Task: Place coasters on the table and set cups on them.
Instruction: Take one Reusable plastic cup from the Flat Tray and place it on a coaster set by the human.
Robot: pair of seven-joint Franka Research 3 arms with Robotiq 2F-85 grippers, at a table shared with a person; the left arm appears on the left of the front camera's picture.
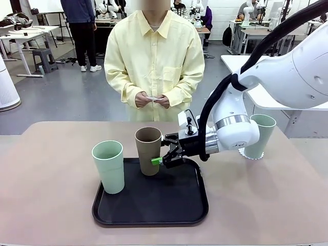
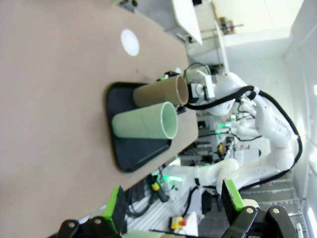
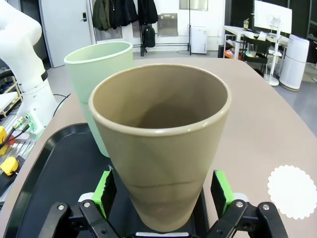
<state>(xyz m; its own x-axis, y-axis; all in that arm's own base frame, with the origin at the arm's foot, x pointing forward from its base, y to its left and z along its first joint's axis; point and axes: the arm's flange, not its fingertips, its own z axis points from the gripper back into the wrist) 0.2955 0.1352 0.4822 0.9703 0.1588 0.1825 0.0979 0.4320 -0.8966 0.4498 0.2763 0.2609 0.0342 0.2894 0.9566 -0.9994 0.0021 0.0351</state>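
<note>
Right pincer spread, green pads flanking the tall brown tapered tumbler on the black plastic tray, not yet pinching. Advise closing squarely, then lifting straight clear of the tray rim. Pale mint tumbler stands close alongside; the bare lacy white paper doily lies on open beige desk.

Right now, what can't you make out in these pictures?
- Front view: the white thing in the person's hands is too small to identify.
- Front view: the right arm covers the lower left of the far green cup.
- Right wrist view: the brown cup hides much of the other green cup.
</note>
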